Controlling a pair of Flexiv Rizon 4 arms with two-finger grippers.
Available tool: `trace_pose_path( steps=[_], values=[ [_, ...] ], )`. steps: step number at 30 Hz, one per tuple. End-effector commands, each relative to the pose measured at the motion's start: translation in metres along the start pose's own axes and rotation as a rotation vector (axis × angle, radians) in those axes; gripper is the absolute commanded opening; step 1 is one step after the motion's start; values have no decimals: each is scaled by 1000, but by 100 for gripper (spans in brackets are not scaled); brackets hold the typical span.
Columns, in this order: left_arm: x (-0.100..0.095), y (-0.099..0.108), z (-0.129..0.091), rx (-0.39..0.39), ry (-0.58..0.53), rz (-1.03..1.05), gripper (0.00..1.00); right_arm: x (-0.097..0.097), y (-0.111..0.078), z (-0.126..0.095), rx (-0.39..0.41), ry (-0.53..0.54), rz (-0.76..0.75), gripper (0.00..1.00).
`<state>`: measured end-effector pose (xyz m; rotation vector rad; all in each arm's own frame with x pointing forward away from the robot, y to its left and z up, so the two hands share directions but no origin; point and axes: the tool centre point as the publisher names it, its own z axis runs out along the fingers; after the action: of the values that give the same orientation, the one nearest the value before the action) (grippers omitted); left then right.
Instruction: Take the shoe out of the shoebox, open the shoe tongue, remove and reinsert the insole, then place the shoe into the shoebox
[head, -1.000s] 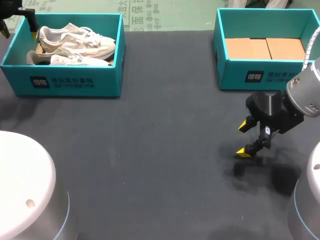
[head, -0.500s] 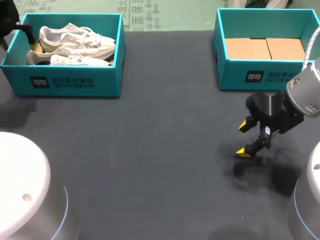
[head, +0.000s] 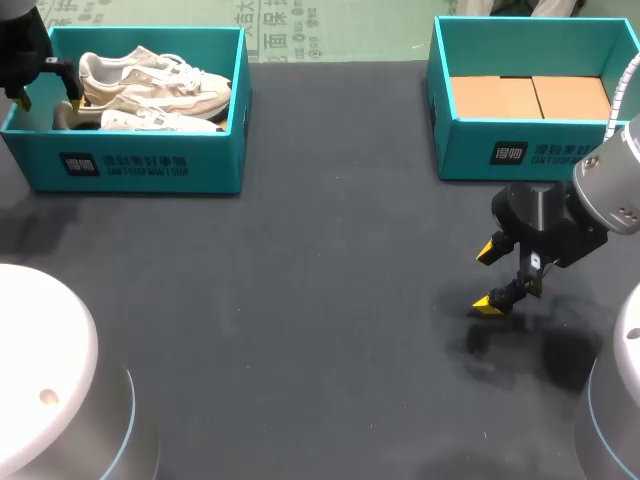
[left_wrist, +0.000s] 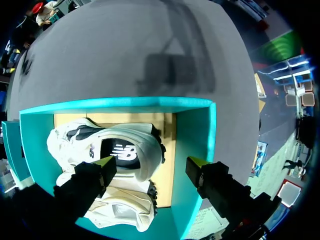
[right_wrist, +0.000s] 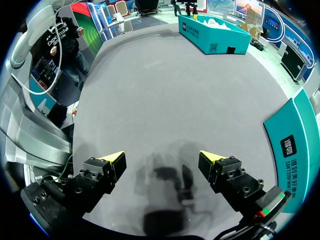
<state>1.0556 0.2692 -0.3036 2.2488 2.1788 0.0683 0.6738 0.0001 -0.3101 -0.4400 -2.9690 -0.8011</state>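
The left tool (head: 46, 95) hangs released over the shoebox (head: 140, 165) at upper left, fingers (left_wrist: 90, 182) straddling the heel of the upper shoe (head: 150, 85); one finger looks close to the box wall and could strike it, or snag the second shoe (head: 140, 121); the right tool (head: 488, 278), released, hovers above the counter (head: 300, 300).

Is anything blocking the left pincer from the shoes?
Nothing covers the shoes. But one finger of the open left pincer seems to hang over the box's end wall, which might catch it.
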Motion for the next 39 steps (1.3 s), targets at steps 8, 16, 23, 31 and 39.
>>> trace_pose_path(
  steps=[8,16,23,31,39],
  values=[
    [-2,2,23,22,26,-11,82,1,0,0,1,-2,0,100],
    [-3,-1,35,36,37,-14,77,1,0,0,1,-2,0,100],
    [-1,-1,48,53,53,-26,72,1,0,0,1,-2,0,100],
    [1,3,57,65,55,-33,66,1,0,0,1,-2,0,100],
    [2,1,65,76,59,-36,64,1,0,0,1,-2,0,100]
  ],
)
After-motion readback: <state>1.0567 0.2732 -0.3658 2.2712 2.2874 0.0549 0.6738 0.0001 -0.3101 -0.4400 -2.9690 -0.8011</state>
